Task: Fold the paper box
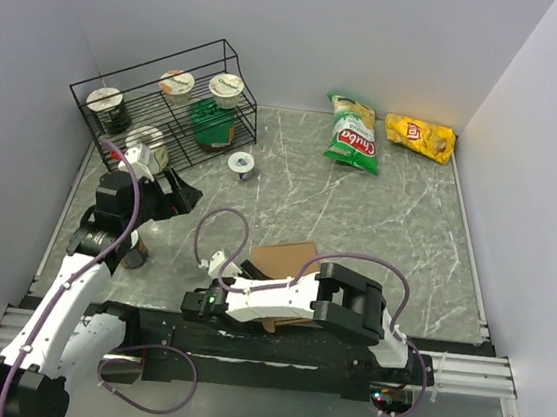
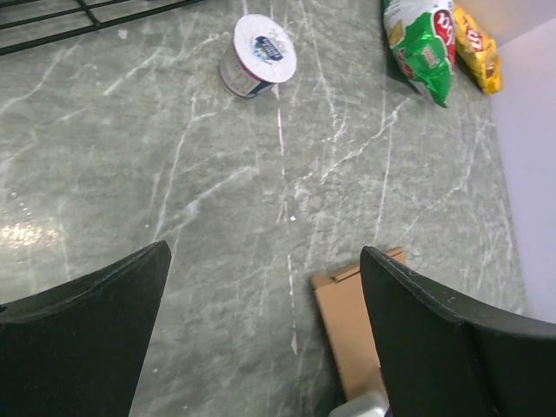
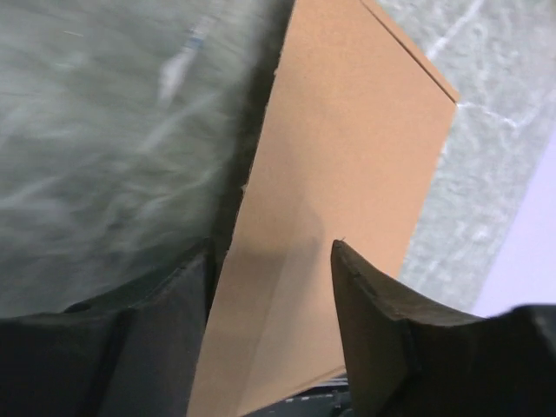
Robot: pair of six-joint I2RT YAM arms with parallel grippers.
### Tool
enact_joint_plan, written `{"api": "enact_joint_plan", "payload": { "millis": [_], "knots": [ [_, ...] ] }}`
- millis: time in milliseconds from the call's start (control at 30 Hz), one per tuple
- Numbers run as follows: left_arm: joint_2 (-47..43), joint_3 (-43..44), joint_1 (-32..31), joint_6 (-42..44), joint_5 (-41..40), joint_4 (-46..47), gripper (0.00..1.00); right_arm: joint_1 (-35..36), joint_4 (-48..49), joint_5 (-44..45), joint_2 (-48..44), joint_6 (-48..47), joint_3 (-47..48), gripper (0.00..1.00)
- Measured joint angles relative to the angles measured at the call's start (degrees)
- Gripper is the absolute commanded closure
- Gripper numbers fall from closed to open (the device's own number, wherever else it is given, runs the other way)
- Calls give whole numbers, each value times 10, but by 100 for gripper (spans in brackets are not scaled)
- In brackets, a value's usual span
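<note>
Top: paper box [image 1: 288, 258] sits near the table's front edge, centre, partly under the right arm. Right gripper [image 1: 223, 269] is at its left end, left gripper [image 1: 177, 197] well apart.
Left wrist: jaws wide, empty, box corner ahead-right.
Right wrist: jaws half apart astride the sheet, whose long axis runs away. Clamped or not, cannot tell.

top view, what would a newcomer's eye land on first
The unfolded brown box lies at the near edge, under the right arm, with the right hand poised over its edge. Next come the green bag and yellow bag at the far right, and the wire rack of cups at the far left.
</note>
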Motion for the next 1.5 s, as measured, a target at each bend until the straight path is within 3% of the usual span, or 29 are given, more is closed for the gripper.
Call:
{"api": "enact_joint_plan", "payload": {
  "millis": [267,867,1167,1233,1500],
  "knots": [
    [-7,0,1,14,-6,-19,4,-3,-58,43,0,35,-12,65],
    [-18,0,1,29,-6,-26,4,-17,-127,112,0,104,-96,72],
    [-33,0,1,29,-4,-30,4,-36,-122,120,3,89,-116,90],
    [-42,0,1,30,-1,-30,4,-37,-122,120,2,80,-125,99],
    [-49,0,1,47,26,-18,4,-37,-110,130,-84,-1,-123,100]
  ]
}}
